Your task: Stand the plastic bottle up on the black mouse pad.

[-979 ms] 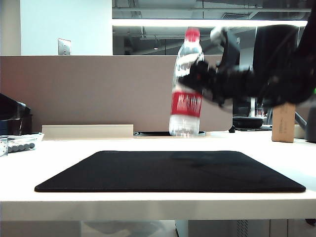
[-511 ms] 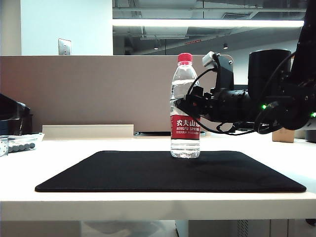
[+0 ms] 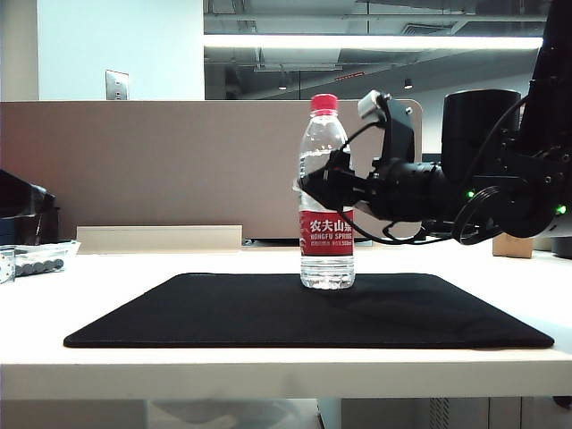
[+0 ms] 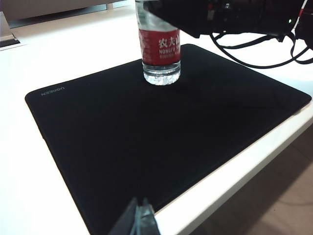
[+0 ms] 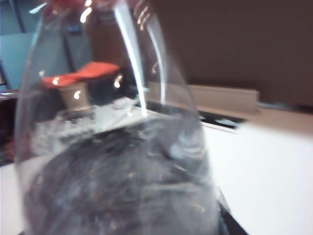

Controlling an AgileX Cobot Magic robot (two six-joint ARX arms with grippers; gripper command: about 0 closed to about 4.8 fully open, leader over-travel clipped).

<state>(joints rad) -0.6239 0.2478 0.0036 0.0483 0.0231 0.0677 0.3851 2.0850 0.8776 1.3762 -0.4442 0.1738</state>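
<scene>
Now the plastic bottle (image 3: pixel 326 201) is seen upright, centre of the exterior view, its base planted on the far strip of the black mouse pad (image 3: pixel 223 313), close to the pad's rear edge. The right gripper (image 3: pixel 323 186) is reached in level from the right of that frame at the clear shoulder above the red label. Whether its jaws are clear of the plastic or pressed to it cannot be told: from the side the gripper covers part of the bottle, and the right wrist view is filled by blurred clear wall (image 5: pixel 112 147).

Risks, as judged:
- A finger dragging on the shoulder during withdrawal could tip the bottle, being tall, narrow-based and contacted high.
- A sideways pull-out would be the likely cause; a straight retreat toward the right of the frame looks safer.
- If toppled rearward, the bottle would come off the pad onto the white table (image 3: pixel 107 268).

Room:
- Wide bare pad is left in front of and to both sides of the bottle.
- Little margin is left behind it.
- The pad's front edge lies near the table's front edge.

The left gripper (image 4: pixel 139 220) is parked low at the bottom edge of its own view, over the pad's near edge, well apart from the bottle; its jaw state cannot be told.
</scene>
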